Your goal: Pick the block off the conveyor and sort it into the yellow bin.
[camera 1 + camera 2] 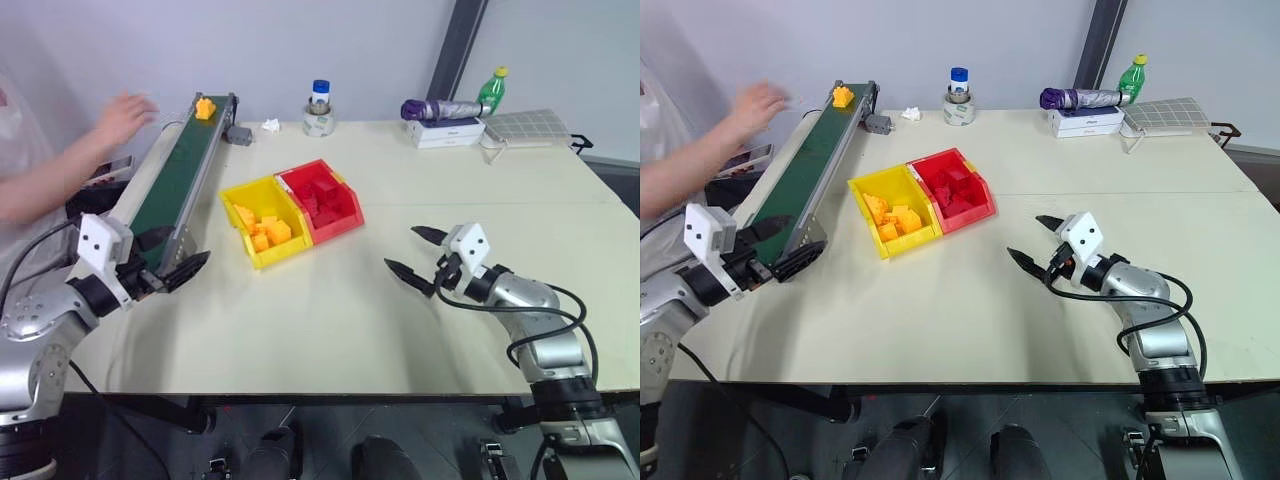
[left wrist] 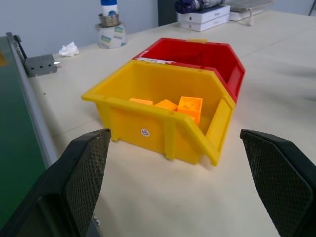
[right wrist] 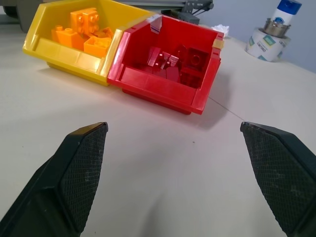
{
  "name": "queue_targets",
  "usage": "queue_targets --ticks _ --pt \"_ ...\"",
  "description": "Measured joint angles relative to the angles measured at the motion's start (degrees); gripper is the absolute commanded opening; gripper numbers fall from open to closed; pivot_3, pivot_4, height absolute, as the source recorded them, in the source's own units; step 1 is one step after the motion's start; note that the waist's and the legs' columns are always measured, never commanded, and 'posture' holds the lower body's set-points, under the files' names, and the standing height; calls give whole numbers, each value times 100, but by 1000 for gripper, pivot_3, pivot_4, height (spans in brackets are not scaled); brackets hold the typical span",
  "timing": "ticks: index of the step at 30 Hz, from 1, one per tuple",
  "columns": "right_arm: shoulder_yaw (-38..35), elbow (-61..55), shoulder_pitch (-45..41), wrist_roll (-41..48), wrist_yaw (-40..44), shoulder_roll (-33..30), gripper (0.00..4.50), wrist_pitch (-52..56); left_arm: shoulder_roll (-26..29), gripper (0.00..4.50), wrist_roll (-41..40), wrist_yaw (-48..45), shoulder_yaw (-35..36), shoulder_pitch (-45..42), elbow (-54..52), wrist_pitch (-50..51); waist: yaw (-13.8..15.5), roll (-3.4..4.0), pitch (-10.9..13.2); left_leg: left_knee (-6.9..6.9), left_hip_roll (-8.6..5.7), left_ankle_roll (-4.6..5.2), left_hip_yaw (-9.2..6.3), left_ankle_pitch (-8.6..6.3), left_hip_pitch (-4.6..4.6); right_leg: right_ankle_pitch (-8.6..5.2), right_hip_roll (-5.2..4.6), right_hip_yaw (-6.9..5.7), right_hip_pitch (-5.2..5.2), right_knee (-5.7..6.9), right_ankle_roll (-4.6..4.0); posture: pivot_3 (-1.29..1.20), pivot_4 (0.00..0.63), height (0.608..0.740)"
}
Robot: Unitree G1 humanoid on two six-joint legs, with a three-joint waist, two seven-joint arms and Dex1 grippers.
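The yellow-orange block [image 1: 205,108] sits at the far end of the conveyor [image 1: 180,180], on its dark green belt. The yellow bin [image 1: 283,252] stands on the table just right of the belt and holds several orange blocks. My left gripper [image 1: 172,258] is open and empty at the conveyor's near end, pointing toward the yellow bin [image 2: 143,123], which lies a short way ahead of its fingers [image 2: 84,173]. My right gripper [image 1: 402,250] hovers open and empty over the table to the right of the bins, facing them.
A red bin [image 1: 340,225] with red blocks touches the yellow bin's right side. A person's hand [image 1: 125,115] hovers left of the conveyor's far end. At the back stand a tape roll with a bottle [image 1: 319,115], a white box [image 1: 445,132], and a green bottle [image 1: 492,88].
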Motion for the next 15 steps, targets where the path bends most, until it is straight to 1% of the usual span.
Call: queue_targets --ticks 10,15 --pt "5 1 -10 -6 51 0 4500 0 -17 4428 102 160 2 128 -148 -72 2 0 0 1 0 0 0 0 -1 0 -1 0 0 -1 0 0 150 740" --pt "9 2 -41 -19 71 -1 4500 0 -29 4428 96 188 146 213 -174 -163 0 0 0 0 1 0 0 0 -1 0 -1 -1 -1 -1 -1 0 150 740"
